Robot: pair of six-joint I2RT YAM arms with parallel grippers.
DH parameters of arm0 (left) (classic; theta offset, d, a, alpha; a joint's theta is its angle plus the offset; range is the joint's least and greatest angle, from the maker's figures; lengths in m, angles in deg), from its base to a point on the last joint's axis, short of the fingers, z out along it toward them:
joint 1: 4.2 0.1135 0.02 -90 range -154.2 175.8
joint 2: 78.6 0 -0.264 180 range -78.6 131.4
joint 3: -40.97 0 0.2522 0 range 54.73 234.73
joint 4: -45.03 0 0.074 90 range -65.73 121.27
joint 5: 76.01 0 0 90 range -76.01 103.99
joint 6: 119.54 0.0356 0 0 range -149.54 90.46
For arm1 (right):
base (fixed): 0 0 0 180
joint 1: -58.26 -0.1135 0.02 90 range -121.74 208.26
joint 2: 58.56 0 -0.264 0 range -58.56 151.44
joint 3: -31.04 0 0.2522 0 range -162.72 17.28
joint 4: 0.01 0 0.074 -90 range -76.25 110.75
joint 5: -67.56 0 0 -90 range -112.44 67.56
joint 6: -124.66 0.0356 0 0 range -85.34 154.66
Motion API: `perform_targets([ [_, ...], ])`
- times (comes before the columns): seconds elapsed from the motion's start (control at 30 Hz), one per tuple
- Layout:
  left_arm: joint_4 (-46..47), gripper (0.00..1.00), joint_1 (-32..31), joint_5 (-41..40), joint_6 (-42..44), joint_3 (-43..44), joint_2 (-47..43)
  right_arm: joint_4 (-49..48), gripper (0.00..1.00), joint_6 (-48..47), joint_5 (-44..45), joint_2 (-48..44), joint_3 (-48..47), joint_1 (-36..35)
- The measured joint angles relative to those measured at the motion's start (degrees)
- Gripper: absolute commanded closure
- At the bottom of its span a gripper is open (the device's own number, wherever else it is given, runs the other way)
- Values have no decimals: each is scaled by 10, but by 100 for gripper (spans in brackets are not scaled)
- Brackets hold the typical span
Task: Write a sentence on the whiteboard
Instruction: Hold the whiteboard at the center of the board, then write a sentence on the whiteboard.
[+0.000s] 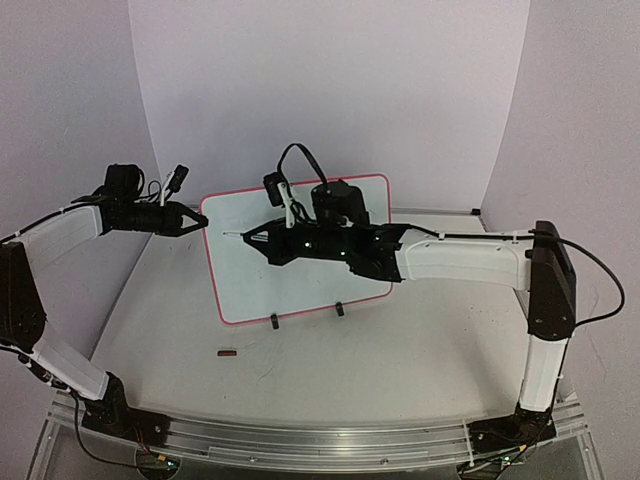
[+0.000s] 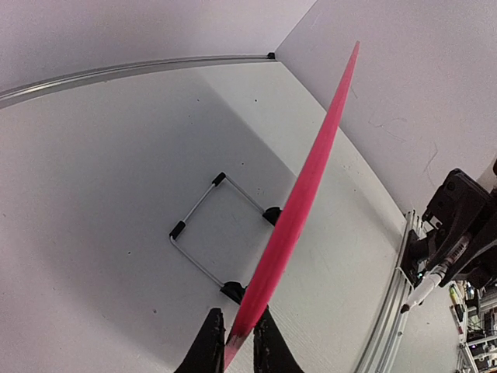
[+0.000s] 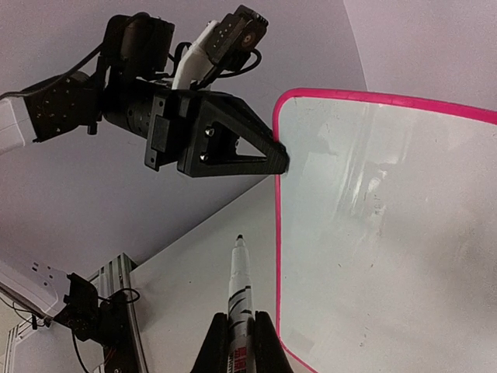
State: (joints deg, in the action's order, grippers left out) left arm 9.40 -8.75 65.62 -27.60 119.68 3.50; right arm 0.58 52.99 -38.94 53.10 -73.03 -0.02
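The whiteboard (image 1: 300, 270) stands upright on its two black clip feet, with a red-pink frame. Its face shows no sentence, only faint smudges (image 3: 378, 203). My left gripper (image 1: 202, 222) is shut on the board's left edge; in the left wrist view the pink edge (image 2: 299, 210) runs up from between my fingers (image 2: 208, 346). My right gripper (image 1: 270, 240) is shut on a white marker (image 3: 239, 291) with its cap off. The marker's dark tip (image 3: 240, 237) points at the board's upper left part (image 1: 228, 236); I cannot tell whether it touches.
A small dark cap-like piece (image 1: 228, 352) lies on the table in front of the board. The board's wire stand (image 2: 203, 225) reaches out behind it. White walls close in the back and both sides. An aluminium rail (image 1: 300, 440) runs along the near edge.
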Motion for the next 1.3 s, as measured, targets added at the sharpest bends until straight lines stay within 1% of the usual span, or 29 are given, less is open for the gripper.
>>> perform_targets([
  [0.1,0,96,0,2,11,0,0,6,100,-4,6,0,-5,0],
  [0.23,6,100,0,10,25,0,0,8,100,-9,10,1,-14,0],
  [0.7,10,100,-1,18,57,-13,-8,10,100,-18,25,35,-45,0],
  [1.03,9,100,-1,18,83,-24,-17,13,100,-27,42,70,-95,0],
  [1.3,9,100,-1,22,88,-24,-17,18,100,-33,48,99,-138,0],
])
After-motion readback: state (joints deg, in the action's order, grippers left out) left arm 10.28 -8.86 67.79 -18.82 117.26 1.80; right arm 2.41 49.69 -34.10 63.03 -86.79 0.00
